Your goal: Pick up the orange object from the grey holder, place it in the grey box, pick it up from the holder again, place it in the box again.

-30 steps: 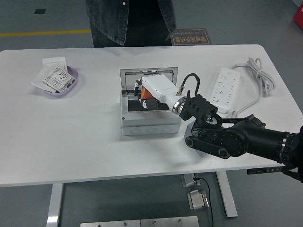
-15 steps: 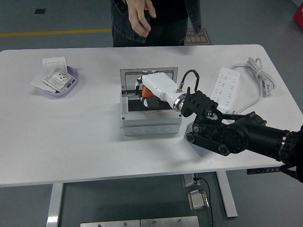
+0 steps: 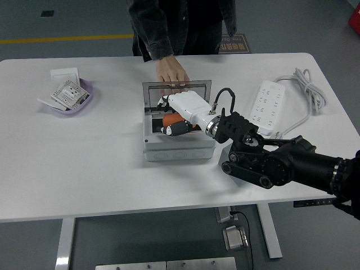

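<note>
The orange object (image 3: 171, 121) lies let go between the opened fingers of my right hand (image 3: 167, 116), inside the opening of the grey box (image 3: 179, 148) at the table's middle. The hand is white, on a black arm that comes in from the lower right, and its fingers are opened off the object. The box's lid (image 3: 151, 93) stands open at the back. A person's hand (image 3: 171, 75) rests on the lid's top edge. No separate grey holder can be made out. My left arm is out of view.
A purple dish (image 3: 84, 98) with white cards sits at the far left. A white power strip (image 3: 265, 105) with its cable (image 3: 306, 84) lies at the right. The person stands at the far edge behind the box.
The person has come up behind the box and put a hand down on the lid's top edge. My right hand has shifted a little and let go of the orange object, which now shows lower in the box.
</note>
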